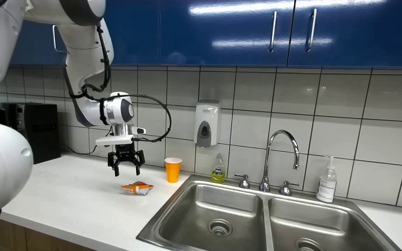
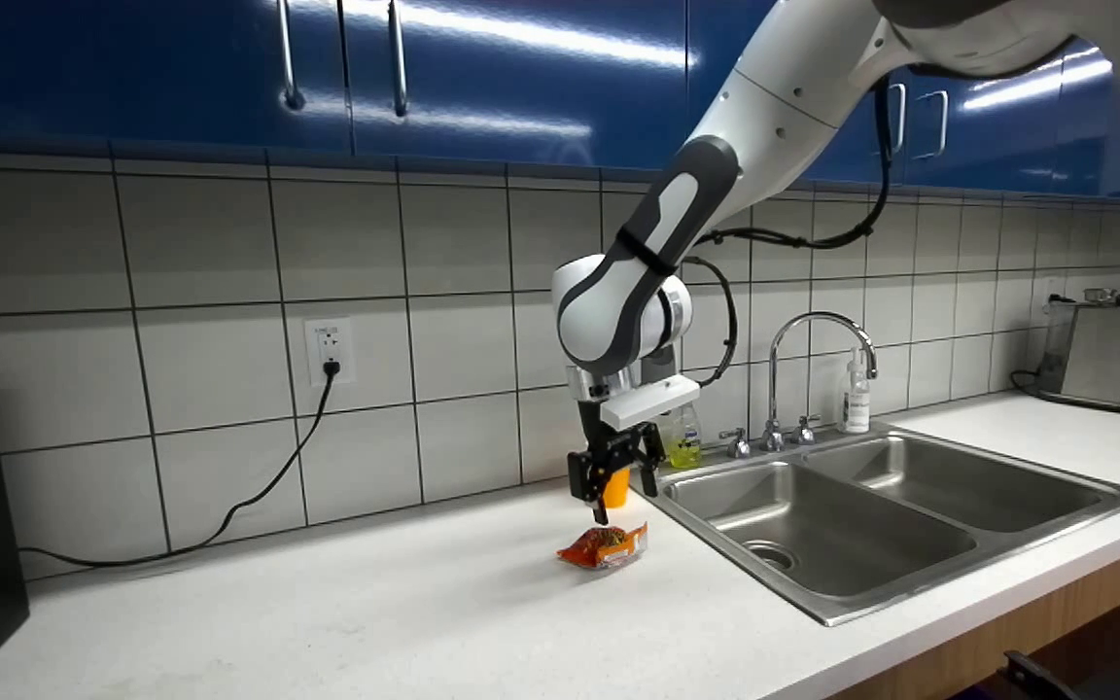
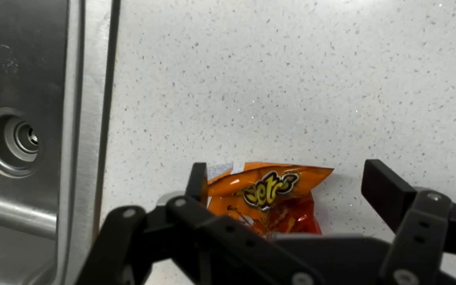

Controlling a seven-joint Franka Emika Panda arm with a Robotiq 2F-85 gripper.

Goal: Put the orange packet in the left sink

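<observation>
Freely, the spread pincer point(image 1: 127, 173) hangs over the orange packet point(image 1: 137, 188), outside the left sink's rim point(image 1: 168, 210).

Facing you in both exterior views is a wall point(image 1: 337, 136) of pale tiles with dark grout lines. Above it hang glossy blue cabinets point(image 1: 222, 28) with metal bar handles point(image 1: 273, 31), their doors reflecting white streaks of light point(image 1: 243, 7). Below, you have a white counter point(image 1: 79, 191), speckled in the wrist view, over wood-toned fronts point(image 1: 10, 235). In an exterior view, a black cord point(image 2: 284, 475) drops from a wall outlet point(image 2: 329, 347).
</observation>
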